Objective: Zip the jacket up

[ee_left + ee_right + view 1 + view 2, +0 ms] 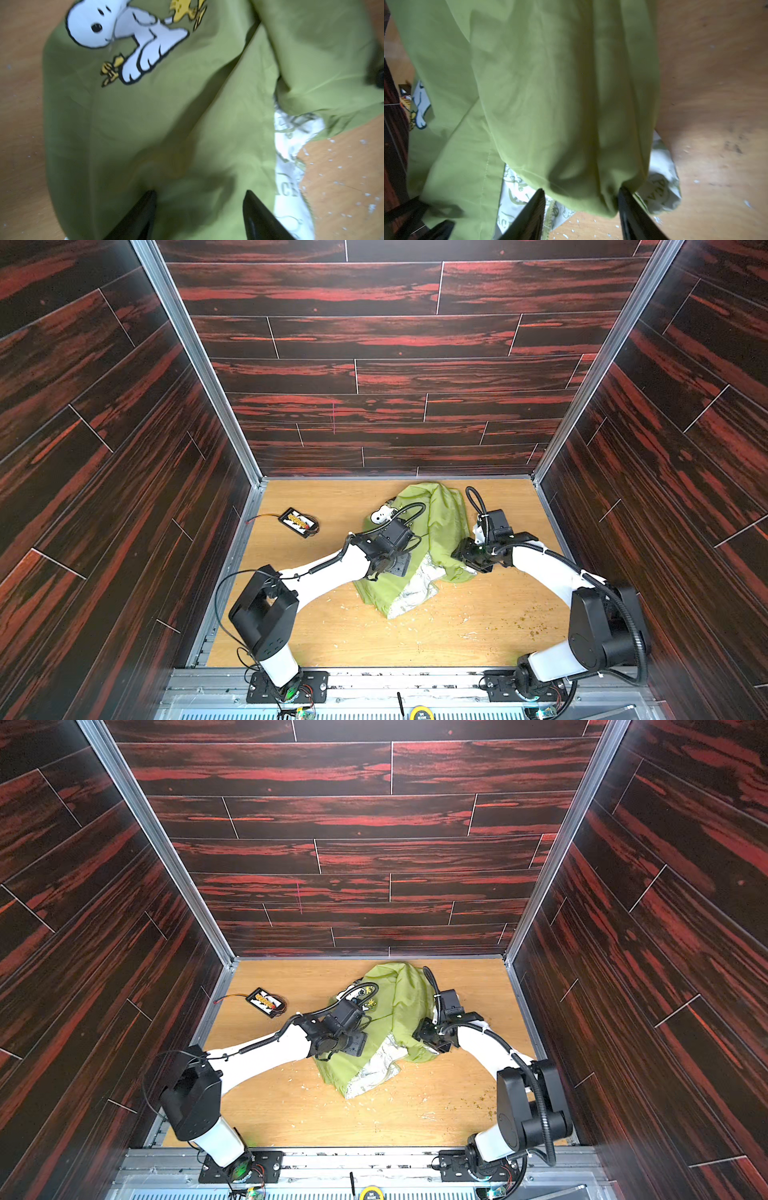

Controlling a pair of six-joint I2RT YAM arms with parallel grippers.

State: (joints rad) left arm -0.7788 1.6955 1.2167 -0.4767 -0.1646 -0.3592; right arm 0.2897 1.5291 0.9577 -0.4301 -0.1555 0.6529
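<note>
1. Jacket (440,522) lies crumpled in a heap on the table (374,639), from the middle toward the far edge. Its front is unzipped, and the white patterned lining (291,145) spills out on the near side.
2. Left gripper (199,193) stands wide over plain green cloth below the dog print (124,31) and holds nothing.
3. Right gripper (581,191) is also wide and straddles a loose fold that does not look pinched.
4. Risk: either pincer could close on shell cloth alone. Only a short run of zipper teeth (550,212) shows beside the right fingers, and the slider is not visible anywhere.
5. Risk: the right pincer could catch the fold and the lining together. A pull would then drag the whole heap instead of opening the front.
6. Risk: the thin fabric is likely to slide on the smooth wood, so an unanchored tug could bunch it further and bury the zipper.
7. Risk: both arms work close together over the heap, so a reach across the middle could make them collide.
</note>
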